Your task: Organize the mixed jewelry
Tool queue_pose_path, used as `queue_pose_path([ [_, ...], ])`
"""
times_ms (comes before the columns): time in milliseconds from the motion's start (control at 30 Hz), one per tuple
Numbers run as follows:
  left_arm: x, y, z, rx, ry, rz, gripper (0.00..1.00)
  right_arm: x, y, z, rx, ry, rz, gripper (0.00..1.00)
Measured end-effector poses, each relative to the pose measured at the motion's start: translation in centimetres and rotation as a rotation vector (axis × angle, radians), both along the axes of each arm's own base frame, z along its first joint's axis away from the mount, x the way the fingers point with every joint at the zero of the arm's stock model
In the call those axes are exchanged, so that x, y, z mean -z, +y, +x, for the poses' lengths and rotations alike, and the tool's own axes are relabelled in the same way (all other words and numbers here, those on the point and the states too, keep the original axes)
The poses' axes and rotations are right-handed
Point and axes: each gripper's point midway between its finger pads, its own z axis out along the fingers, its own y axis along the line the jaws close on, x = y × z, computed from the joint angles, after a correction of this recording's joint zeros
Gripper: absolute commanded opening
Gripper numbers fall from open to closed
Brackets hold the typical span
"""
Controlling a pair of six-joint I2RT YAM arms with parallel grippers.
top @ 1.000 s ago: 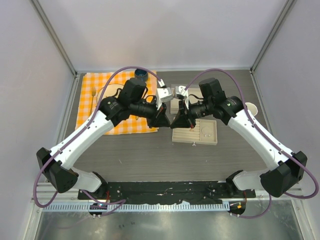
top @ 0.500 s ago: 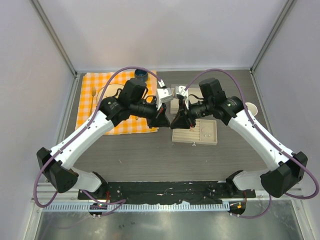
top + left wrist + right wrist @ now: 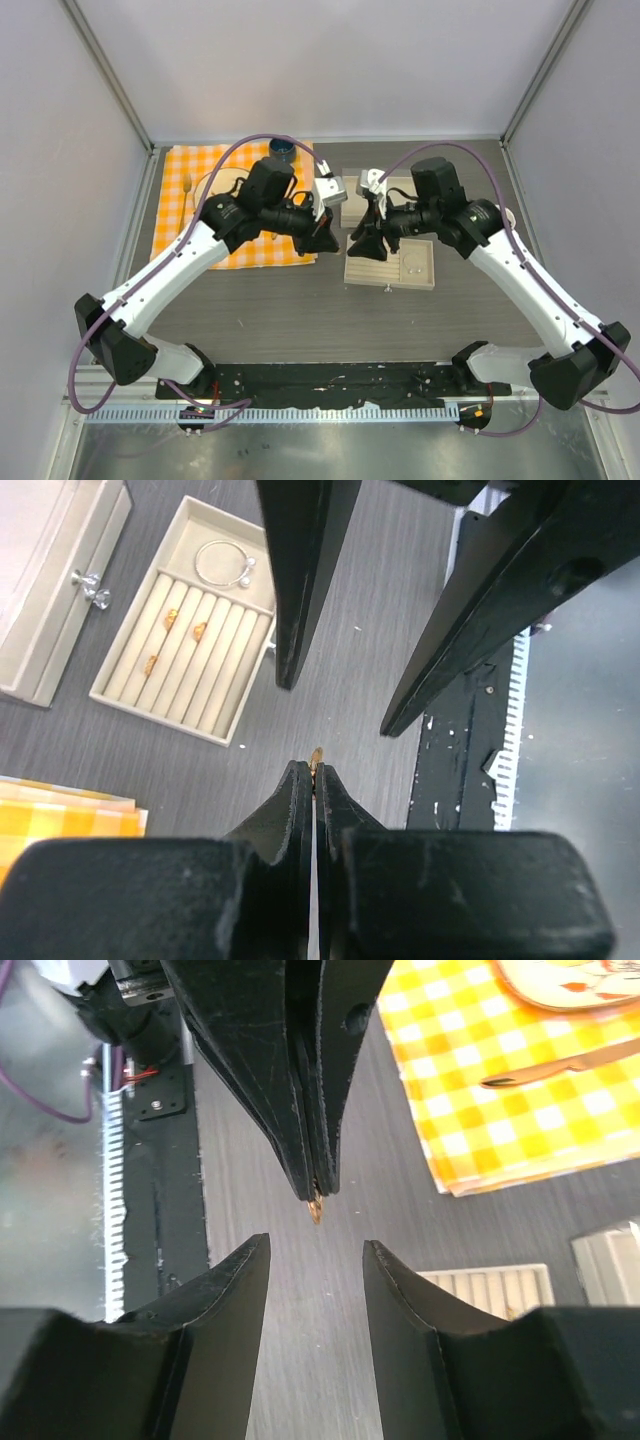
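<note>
Small gold ring [image 3: 318,756] was pinched edge-on at the very tips of the left gripper [image 3: 315,772], fingers closed tight on it. Long axis ran in line with the fingers, free end pointing toward the right gripper [image 3: 316,1244], whose jaws stood wide apart, clear of the ring. Ring was over dark tabletop [image 3: 370,630], between orange checked cloth [image 3: 500,1070] and beige ring tray [image 3: 160,718]. Tray held three gold pieces [image 3: 199,631] in slots, silver hoop [image 3: 222,562] in the end compartment.
</note>
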Motion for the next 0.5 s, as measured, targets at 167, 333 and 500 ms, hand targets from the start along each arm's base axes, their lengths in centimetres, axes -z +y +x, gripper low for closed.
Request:
queue_pose_path([
  [167, 1.1, -0.1, 0.9, -0.004, -0.023, 0.032, 0.0, -0.4, -2.3, 1.6, 0.139, -0.07, -0.014, 0.49],
  [333, 3.1, -0.5, 2.2, 0.0, -0.042, 0.081, 0.0, -0.1, -5.4, 3.9, 0.318, -0.108, -0.034, 0.48],
  [500, 5.4, -1.5, 3.7, 0.021, -0.091, 0.152, 0.0, 0.5, -8.9, 6.7, 0.514, -0.102, -0.054, 0.48],
])
